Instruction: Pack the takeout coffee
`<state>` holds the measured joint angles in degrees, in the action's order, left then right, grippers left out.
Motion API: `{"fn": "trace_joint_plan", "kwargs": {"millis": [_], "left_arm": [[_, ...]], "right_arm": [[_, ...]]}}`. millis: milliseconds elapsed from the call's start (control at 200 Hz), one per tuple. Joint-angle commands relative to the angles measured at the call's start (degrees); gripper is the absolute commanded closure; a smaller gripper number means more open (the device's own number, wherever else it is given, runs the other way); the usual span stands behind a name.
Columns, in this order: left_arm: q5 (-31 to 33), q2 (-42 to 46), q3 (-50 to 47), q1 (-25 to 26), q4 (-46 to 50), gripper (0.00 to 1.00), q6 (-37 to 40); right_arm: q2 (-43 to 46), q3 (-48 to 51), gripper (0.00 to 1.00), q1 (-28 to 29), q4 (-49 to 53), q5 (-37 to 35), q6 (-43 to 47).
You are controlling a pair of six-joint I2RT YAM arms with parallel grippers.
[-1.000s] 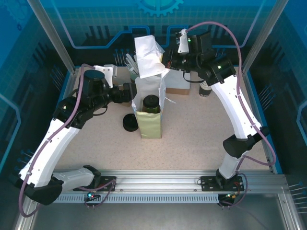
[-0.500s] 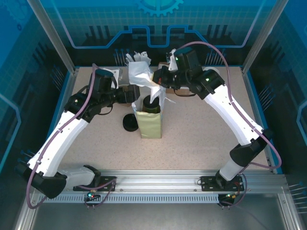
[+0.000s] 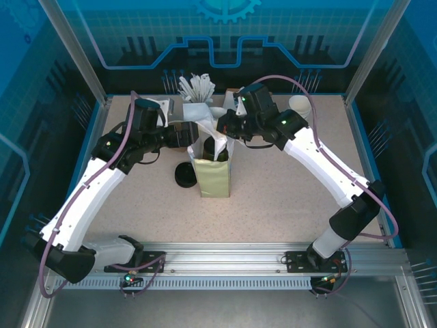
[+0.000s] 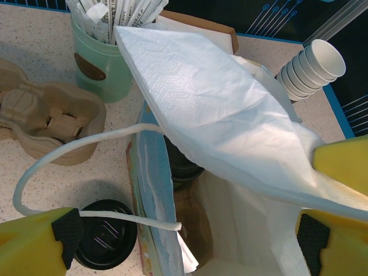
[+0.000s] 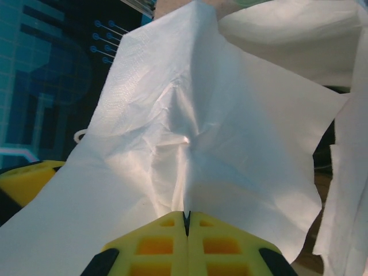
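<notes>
One white napkin [image 5: 195, 126] is pinched in the right gripper [image 5: 187, 221]. Between the fingers of the left gripper [image 4: 187, 241] stands one paper bag [image 4: 150, 190] holding one takeout coffee [image 4: 183, 167]. Beside its left finger lies one stack of black lids [image 4: 106, 241]. Ahead of it are one green holder [image 4: 103, 63], one cardboard carrier [image 4: 43, 118] and one stack of white cups [image 4: 313, 66].

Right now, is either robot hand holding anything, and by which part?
The right gripper pinches the white napkin by a fold near its middle. The left gripper is open, holding nothing.
</notes>
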<state>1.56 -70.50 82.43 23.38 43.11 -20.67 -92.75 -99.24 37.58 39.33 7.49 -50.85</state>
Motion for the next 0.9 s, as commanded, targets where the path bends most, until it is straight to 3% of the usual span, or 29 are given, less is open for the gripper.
{"fn": "trace_joint_plan", "kwargs": {"millis": [0, 895], "left_arm": [[-1.6, 0.4, -0.2, -0.7, -0.9, 0.03, 0.5], [-2.6, 1.2, -2.1, -0.8, -1.3, 0.04, -0.3]], "right_arm": [[-1.9, -0.2, 1.00, 1.6, 2.4, -3.8, 3.8], [-7.5, -6.1, 1.00, 9.7, 20.2, -33.0, 9.7]]}}
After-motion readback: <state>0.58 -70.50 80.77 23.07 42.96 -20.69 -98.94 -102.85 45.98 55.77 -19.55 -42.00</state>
